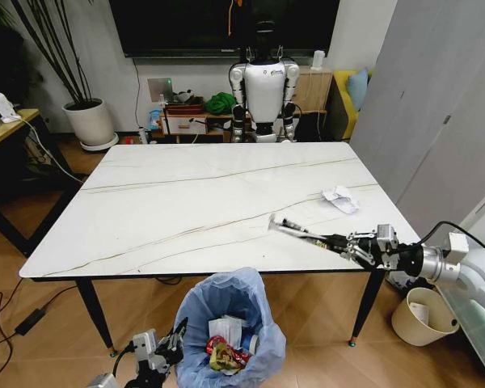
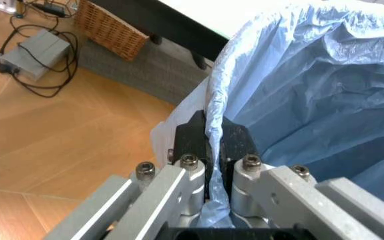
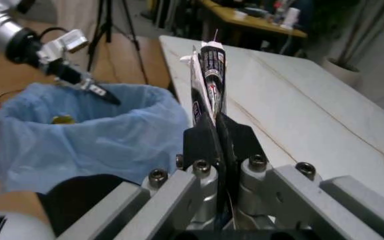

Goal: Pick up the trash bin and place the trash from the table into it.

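The robot's right arm is a smooth silver-white tube with a black cable looped above it, ending in a right hand of grey metal links and black fingers. The left hand shows the same build: brushed aluminium bars, round-headed screws, black angular fingertips.

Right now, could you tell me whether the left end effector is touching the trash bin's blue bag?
Touching. The left wrist view shows the left end effector pinching the rim of the trash bin's blue liner between its shut fingers.

Left gripper: held low, near left, fingers clamped. Right gripper: extended from right, fingers pinched closed.
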Robot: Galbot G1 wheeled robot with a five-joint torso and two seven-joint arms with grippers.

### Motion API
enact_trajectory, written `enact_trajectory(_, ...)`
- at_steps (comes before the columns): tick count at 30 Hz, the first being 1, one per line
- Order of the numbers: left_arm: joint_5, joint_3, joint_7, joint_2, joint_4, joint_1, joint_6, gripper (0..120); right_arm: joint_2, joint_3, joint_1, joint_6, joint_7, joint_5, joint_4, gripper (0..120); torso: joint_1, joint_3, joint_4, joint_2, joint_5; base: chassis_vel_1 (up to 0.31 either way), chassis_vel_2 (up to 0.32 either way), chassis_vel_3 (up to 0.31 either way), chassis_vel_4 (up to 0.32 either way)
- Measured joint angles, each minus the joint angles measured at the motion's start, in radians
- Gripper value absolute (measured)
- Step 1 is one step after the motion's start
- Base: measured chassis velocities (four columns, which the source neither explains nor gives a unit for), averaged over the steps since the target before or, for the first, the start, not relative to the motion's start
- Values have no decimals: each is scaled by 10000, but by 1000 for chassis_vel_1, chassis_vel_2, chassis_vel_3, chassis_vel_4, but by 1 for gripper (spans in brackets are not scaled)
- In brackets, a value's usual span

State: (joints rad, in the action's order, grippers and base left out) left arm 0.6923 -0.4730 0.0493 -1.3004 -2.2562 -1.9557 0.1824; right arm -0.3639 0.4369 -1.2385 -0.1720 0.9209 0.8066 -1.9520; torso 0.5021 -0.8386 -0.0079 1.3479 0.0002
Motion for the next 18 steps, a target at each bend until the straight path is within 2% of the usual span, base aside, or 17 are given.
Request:
enact_trajectory(3,-74,-28,2,-123,-9,-32,-6,0,245,-323,342,203,-76,-211,-620,0,1,0,-2,0,-2,0,0,0,0)
enact_trajectory(4,-133,-43,6,-242,-13,-57,-9,0,537,-681,709,443,-313,-392,-1341,0,1,0,4,0,-6,0,0,0,0)
enact_trajectory(10,-105,-18,219,-239,51,7,29,0,1428,-884,917,1130,-756,-1084,-2841,0,1,1,-2,1,-6,0,0,0,0)
enact_trajectory(18,-43,392,420,-192,212,143,202,0,1926,-1361,1072,1543,-947,-2291,-3165,0,1,0,-2,0,-1,0,0,0,0)
